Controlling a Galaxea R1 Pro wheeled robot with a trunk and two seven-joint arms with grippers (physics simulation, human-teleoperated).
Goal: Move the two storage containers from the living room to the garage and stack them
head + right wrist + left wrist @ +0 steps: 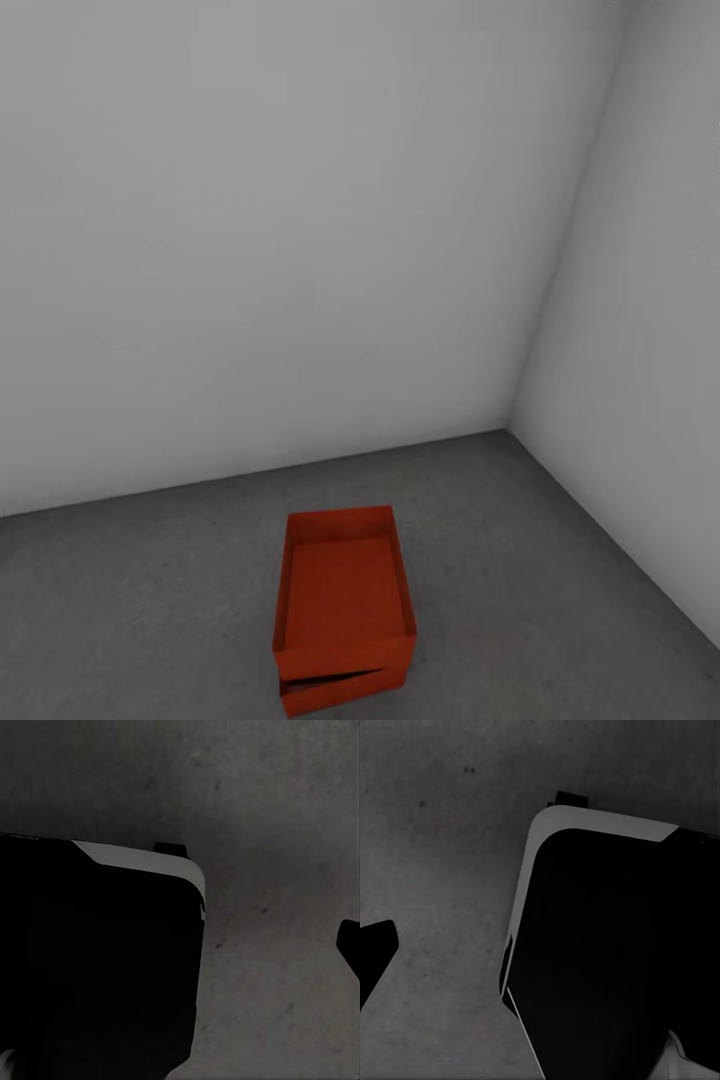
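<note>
Near the corner where two plain white walls meet, the two storage containers sit stacked on the dark speckled concrete floor of the garage. The upper container rests on the lower container, of which just a strip of the front wall shows beneath. A thin dark wedge between the two at the front suggests the top one sits slightly skewed or tilted rather than fully nested, though the stack sits right at the lower edge of the head view and I cannot be sure. Judged from this, the stacking looks done, with nothing touching the bins.

Both bins are orange-red, rectangular and open-topped, with thin upright walls and a finely ribbed inner floor; they look light and stiff. The concrete is matte and mottled, the walls smooth and featureless.

Each wrist view looks down onto that same grey concrete past a large dark body with a pale rounded edge, probably the robot's own base. A dark tip at the edge of each wrist view may be a finger, but how far either gripper is open, and whether it holds anything, I cannot tell.
</note>
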